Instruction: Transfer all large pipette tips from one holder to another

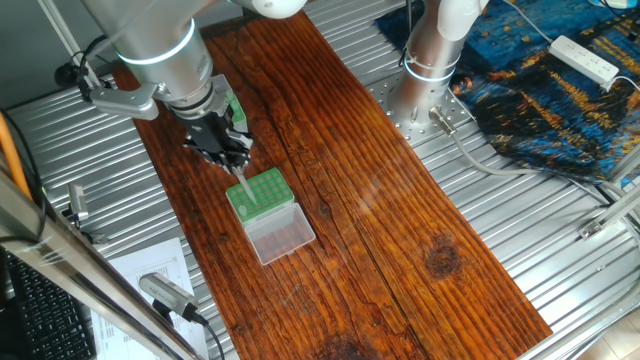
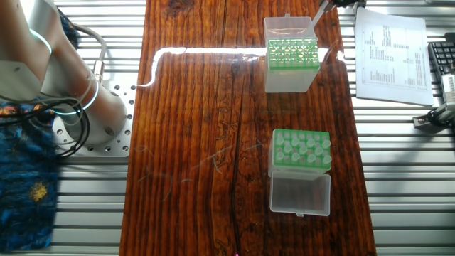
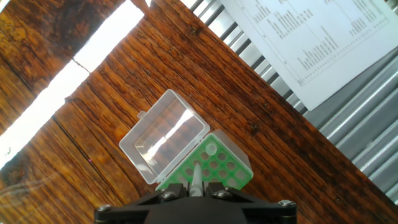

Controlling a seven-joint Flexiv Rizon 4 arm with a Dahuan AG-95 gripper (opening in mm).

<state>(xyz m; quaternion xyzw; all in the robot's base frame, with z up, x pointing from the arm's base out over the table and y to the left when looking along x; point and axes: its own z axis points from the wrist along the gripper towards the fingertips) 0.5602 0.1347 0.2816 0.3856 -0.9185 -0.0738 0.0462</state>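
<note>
My gripper (image 1: 233, 158) is shut on one pale large pipette tip (image 1: 243, 180), also seen in the hand view (image 3: 196, 175). The tip hangs over the taller holder (image 2: 288, 82), which has translucent grey sides, a green hole plate (image 1: 262, 195) and an open clear lid (image 3: 163, 134). I cannot tell whether the tip's lower end sits in a hole or is still above the plate. One more tip (image 3: 210, 149) stands in this plate. The low green rack (image 2: 302, 149) with a clear lid (image 2: 300, 193) holds several tips. In one fixed view it is mostly hidden behind my hand.
Both boxes stand on a dark wooden board (image 2: 206, 142) laid on a ridged metal table (image 2: 398, 178). A printed sheet (image 2: 391, 50) and a keyboard (image 2: 442, 64) lie beside the holder. The arm's base (image 1: 430, 70), a blue cloth (image 1: 560, 90) and a power strip (image 1: 585, 58) are on the far side.
</note>
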